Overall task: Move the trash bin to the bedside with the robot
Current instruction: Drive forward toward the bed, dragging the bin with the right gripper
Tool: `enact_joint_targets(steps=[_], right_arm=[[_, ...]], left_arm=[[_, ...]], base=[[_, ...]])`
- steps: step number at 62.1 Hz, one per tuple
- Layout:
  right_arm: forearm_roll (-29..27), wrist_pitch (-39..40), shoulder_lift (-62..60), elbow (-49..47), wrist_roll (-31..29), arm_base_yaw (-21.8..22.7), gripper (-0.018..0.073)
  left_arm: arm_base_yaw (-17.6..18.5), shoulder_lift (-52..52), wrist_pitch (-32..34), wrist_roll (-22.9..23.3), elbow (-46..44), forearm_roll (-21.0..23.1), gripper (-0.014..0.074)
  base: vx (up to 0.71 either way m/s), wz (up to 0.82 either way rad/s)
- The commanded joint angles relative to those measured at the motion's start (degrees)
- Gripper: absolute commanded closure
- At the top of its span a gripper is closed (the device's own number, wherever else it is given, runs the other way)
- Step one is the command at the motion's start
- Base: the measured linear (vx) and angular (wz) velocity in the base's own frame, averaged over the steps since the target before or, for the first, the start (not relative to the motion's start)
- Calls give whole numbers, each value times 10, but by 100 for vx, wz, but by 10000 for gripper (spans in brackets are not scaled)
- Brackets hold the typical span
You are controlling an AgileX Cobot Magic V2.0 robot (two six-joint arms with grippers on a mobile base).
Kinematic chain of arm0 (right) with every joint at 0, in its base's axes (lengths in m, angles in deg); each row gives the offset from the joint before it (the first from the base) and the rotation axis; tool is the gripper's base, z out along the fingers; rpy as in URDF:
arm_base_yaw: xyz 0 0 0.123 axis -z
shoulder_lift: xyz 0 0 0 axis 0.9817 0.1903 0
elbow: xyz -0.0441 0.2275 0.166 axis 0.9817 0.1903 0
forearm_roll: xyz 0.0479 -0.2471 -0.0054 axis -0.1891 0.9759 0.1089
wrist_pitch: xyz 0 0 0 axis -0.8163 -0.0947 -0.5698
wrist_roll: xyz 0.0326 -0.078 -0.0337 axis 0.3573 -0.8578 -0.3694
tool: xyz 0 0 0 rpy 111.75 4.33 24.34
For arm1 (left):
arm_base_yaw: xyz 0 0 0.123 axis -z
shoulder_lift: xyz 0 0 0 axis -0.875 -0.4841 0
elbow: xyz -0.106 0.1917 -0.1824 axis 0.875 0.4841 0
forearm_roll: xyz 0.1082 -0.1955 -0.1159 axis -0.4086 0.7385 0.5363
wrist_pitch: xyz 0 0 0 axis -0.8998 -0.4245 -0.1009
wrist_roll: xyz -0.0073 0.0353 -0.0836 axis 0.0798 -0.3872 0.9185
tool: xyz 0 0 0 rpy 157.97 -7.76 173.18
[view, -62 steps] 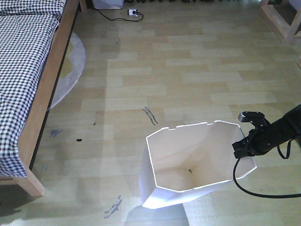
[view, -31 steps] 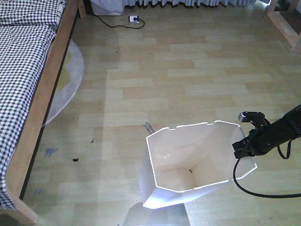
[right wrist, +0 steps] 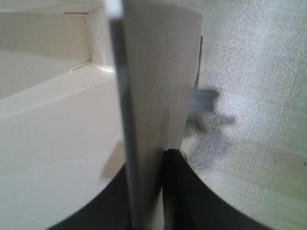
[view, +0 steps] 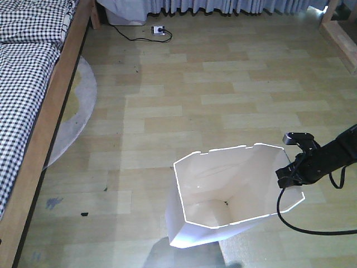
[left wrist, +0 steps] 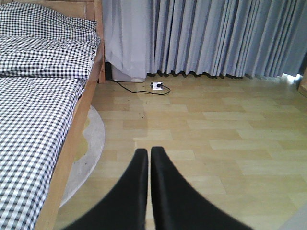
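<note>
Nearest, the white trash bin [view: 223, 192] is mouth up at 6 o'clock in the front view, with pale plank floor [view: 223, 100] around it. The right hand [view: 289, 176] is clamped on the rim at the bin's 3 o'clock, the thin wall squeezed in its grip. The left hand [left wrist: 148, 160] is pressed together, holding nothing. The bed [view: 25, 84] lies well apart at 9 to 10 o'clock, with a grey round rug [view: 78, 106] partly under it. A power strip [view: 159, 30] lies at 12 o'clock, below grey curtains [left wrist: 216, 38].
</note>
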Motion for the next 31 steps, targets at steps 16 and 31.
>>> enact_joint_targets(steps=[16, 31], right_arm=[[-46, -81, -45, -10, -1, 2, 564], [-46, -81, -45, -10, -1, 2, 564]], left_arm=[[0, 8, 40, 3, 7, 2, 602], [0, 8, 40, 3, 7, 2, 602]], base=[[30, 6], [31, 8]])
